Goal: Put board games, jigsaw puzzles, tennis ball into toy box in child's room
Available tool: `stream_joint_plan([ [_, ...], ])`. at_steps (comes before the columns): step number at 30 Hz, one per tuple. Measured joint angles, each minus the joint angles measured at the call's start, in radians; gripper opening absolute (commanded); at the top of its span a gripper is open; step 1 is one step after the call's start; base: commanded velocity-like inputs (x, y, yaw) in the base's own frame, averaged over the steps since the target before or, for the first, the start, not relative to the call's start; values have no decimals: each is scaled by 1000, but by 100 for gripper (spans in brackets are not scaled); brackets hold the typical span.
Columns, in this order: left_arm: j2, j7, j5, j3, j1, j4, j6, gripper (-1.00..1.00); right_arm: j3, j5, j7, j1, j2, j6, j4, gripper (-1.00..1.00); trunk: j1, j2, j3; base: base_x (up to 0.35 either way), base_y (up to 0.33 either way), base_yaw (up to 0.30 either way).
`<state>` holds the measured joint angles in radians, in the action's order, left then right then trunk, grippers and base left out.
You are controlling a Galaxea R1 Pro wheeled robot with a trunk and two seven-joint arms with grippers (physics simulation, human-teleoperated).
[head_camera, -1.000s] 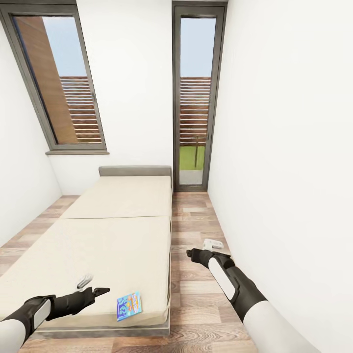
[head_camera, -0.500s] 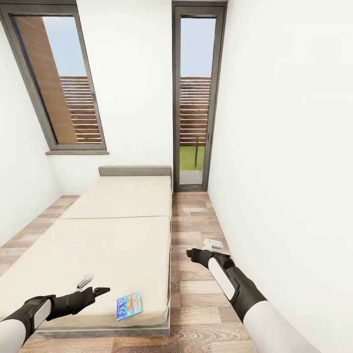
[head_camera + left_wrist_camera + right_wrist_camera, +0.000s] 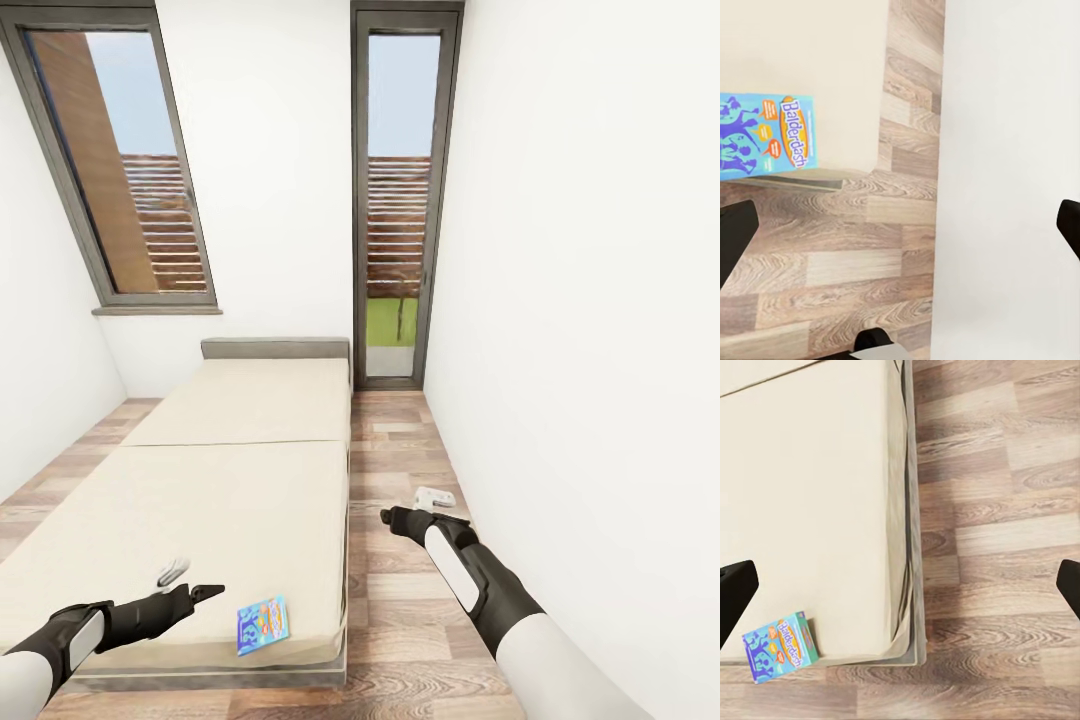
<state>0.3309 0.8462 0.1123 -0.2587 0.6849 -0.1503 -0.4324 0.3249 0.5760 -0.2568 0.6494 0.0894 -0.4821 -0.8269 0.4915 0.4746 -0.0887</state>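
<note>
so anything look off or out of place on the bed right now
One thing stands out: a flat blue board game box with a busy printed lid lies alone at the near corner of the wide cream-beige bed, turned slightly askew to the bed's edges. It looks intact, lid up. Both grippers are open and apart from it.

I see nothing shift: my left gripper (image 3: 212, 592) hangs as before, just at 9 o'clock of the blue board game (image 3: 264, 622) on the bed (image 3: 230, 480).

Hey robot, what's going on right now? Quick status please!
Left gripper and right gripper open, empty. Blue board game at the bed's near corner, untouched. Nothing between it and the left gripper.
</note>
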Motion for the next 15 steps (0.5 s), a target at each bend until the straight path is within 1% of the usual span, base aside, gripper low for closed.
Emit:
stream_joint_plan([
  [15,1,-5,2,-5,0,-3,-10,100,-12,4,3,0,-1,5,-1,100,58,105,-47,0,0,0],
])
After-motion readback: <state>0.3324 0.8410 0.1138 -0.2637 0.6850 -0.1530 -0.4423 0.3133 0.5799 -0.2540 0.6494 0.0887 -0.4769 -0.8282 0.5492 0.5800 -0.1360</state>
